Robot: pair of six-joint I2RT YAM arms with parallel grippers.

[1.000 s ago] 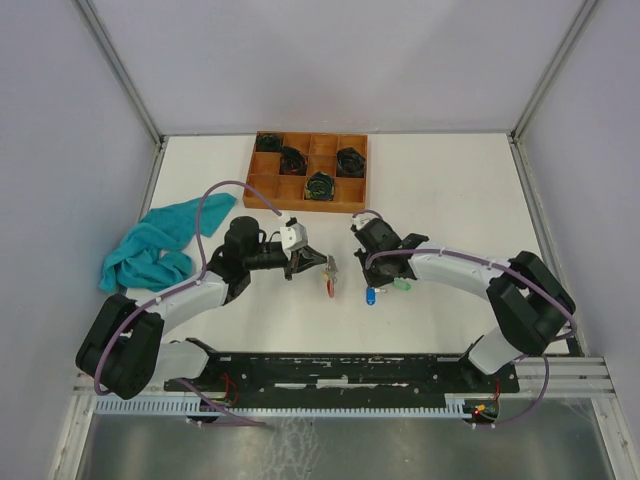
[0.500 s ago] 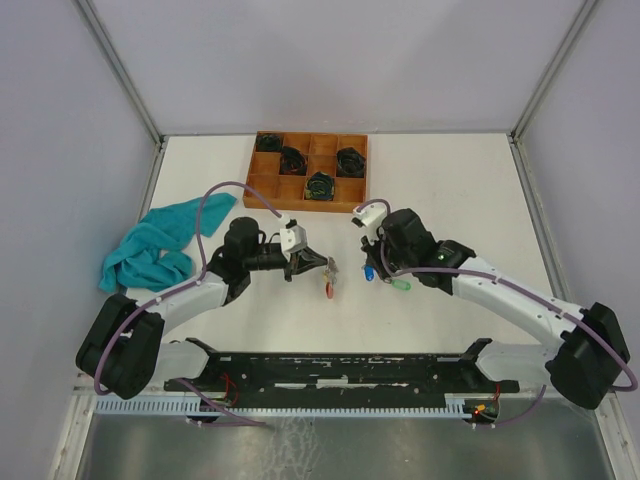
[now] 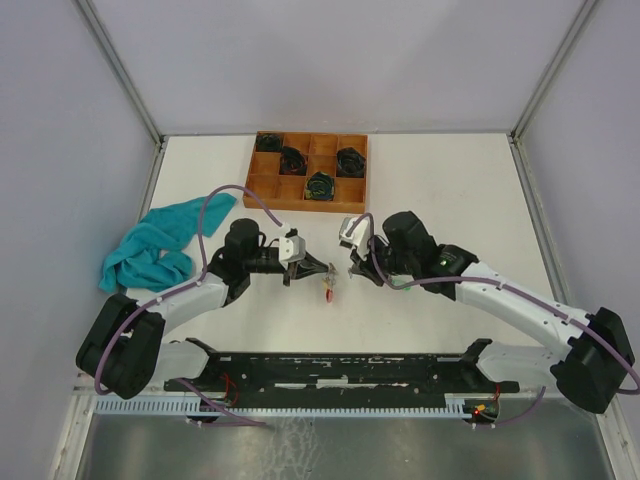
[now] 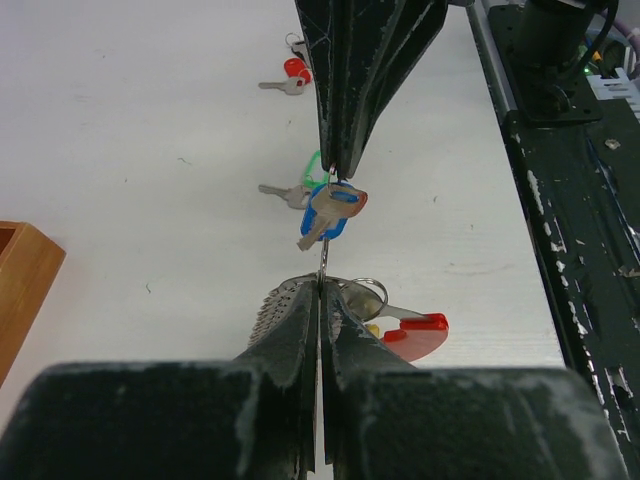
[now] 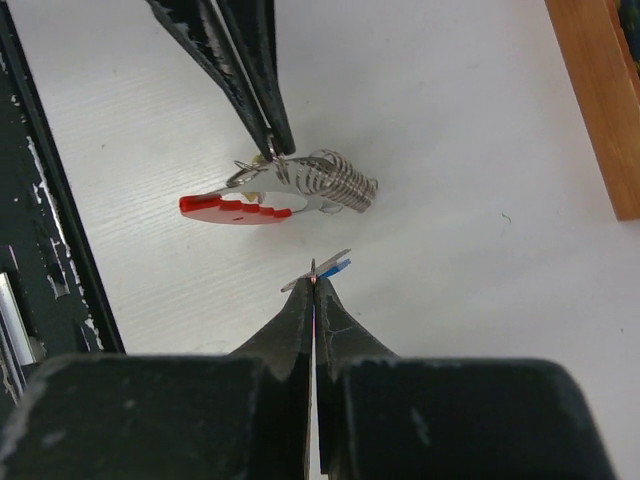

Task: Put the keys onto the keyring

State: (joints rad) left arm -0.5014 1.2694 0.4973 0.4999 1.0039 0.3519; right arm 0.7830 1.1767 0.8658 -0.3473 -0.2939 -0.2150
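Tips of the two arms face each other over the middle of the white table (image 3: 450, 190), close together but not touching. The left tool (image 4: 320, 286) has its jaws pressed together on the thin wire of a silver keyring with a flat red tag and a wire coil (image 5: 262, 204), which hangs from its tip; whether the red tag touches the table cannot be told. The right tool (image 5: 313, 284) is likewise clamped shut, pinching a small silver key with a blue plastic tag (image 4: 328, 212) at its very tip, so that the key hangs just in front of the left tool. In the right wrist view a narrow gap shows between this blue-tagged key and the keyring, with the key nearer the camera. A silver key with a green tag (image 4: 290, 192) lies flat on the table just behind the right tool, and a small key with a red cap (image 4: 290, 76) lies farther off on the table. At the far side of the table stands a wooden compartment tray (image 3: 300, 207) holding black coiled bundles (image 3: 319, 186), and a crumpled teal cloth (image 3: 150, 248) lies to the left of the left arm.
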